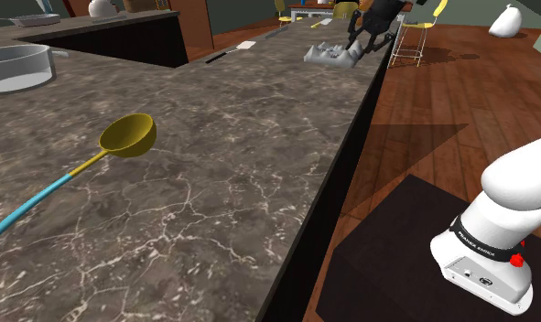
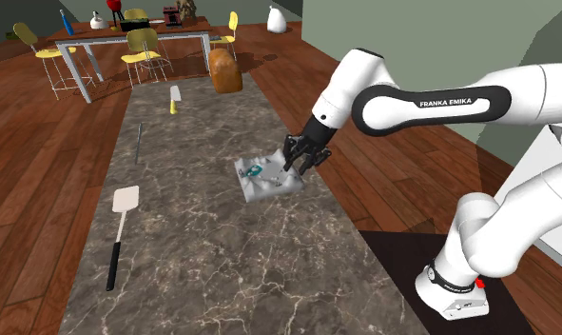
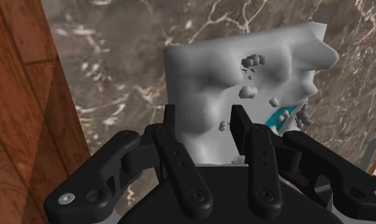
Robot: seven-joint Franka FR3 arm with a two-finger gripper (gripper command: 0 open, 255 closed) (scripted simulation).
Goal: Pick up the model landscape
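Marbled counter (image 1: pixel 213 192), shoulder view: you'll find the grey-white model landscape (image 1: pixel 325 55) at the far end, by the edge over the wooden floor, with the black gripper (image 1: pixel 358 48) on it. A yellow ladle (image 1: pixel 126 135) lies well apart. Second exterior view: the model sits near the counter's right edge, a white spatula (image 2: pixel 125 202) well to its left. Wrist view: the fingers (image 3: pixel 174 143) clamp a ridge of the model.

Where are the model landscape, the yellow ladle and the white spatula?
model landscape (image 2: pixel 264 181), second exterior view, grey middle.
ladle (image 1: pixel 129 134), shoulder view, yellow bowl.
spatula (image 2: pixel 125 199), second exterior view, white blade.
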